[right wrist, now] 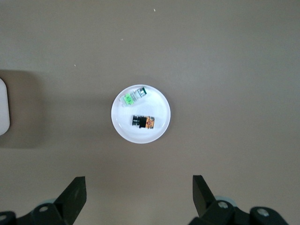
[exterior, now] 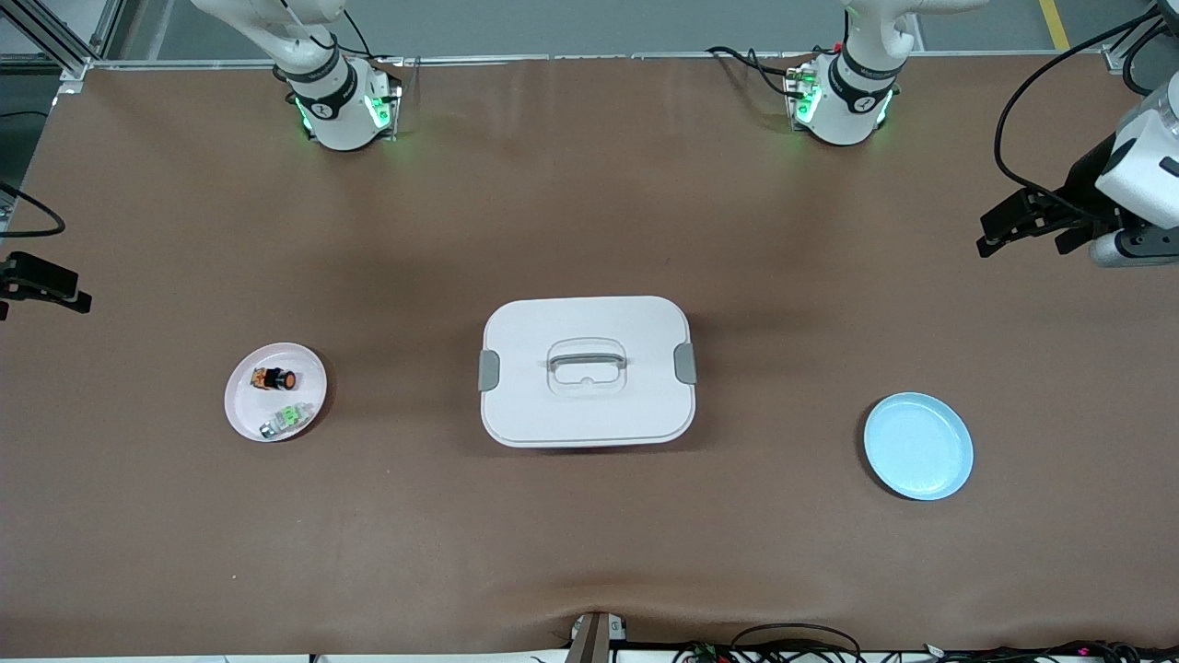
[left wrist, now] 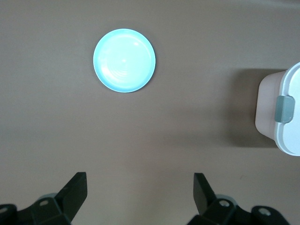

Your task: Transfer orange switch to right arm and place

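Lying on its side on a pink plate [exterior: 241, 410] toward the right arm's end of the table, the orange switch [exterior: 274, 378] has its orange cap turned toward the white box [exterior: 587, 370]. A green part [exterior: 285, 420] lies just beside the switch on the same plate, nearer the front camera.

The box sits mid-table with its lid on, a grey handle on top and a grey latch at each end. A blue plate [exterior: 918, 446] lies bare toward the left arm's end, a little nearer the front camera than the box.

The left gripper [exterior: 1024, 226] hangs in the air at the left arm's end of the table, fingers [left wrist: 75, 190] spread wide with nothing between them; its wrist view looks down on the blue plate and a corner of the box. The right gripper [exterior: 41, 284] hangs at the right arm's end, fingers [right wrist: 75, 193] likewise parted and holding nothing, its wrist view looking down on the pink plate.
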`<state>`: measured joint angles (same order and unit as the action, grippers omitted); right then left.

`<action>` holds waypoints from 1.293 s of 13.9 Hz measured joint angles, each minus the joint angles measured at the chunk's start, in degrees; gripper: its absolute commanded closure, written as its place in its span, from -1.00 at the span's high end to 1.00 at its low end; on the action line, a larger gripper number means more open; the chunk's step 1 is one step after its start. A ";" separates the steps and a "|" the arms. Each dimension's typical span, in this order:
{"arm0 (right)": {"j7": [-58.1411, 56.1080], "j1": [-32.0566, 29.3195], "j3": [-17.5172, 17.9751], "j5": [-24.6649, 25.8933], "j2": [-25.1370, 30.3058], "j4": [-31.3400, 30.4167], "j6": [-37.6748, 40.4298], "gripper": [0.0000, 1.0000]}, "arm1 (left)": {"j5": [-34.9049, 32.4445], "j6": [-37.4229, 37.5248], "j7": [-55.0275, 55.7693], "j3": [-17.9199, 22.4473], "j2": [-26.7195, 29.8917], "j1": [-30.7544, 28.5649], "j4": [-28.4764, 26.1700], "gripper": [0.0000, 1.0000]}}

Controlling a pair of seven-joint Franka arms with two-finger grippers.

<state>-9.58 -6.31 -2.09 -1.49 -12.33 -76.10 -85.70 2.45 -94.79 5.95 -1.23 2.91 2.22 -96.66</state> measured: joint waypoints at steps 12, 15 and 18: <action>7.11 0.12 0.16 -4.69 1.51 1.49 4.85 1.00 | 0.00 1.18 -1.24 -0.26 -1.20 0.39 0.82 1.00; 7.11 0.81 0.28 -2.96 1.80 1.60 5.86 1.00 | 0.00 1.22 -1.36 -0.22 -1.22 0.38 0.82 1.00; 7.25 1.59 0.16 -1.71 2.10 1.64 8.30 1.00 | 0.00 1.23 -1.36 -0.20 -1.22 0.37 0.82 1.00</action>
<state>-2.33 -4.73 -1.93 -3.21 -10.23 -74.45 -77.40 2.45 -93.57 4.59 -1.43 1.69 2.59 -95.83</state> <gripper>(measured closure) 0.000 0.000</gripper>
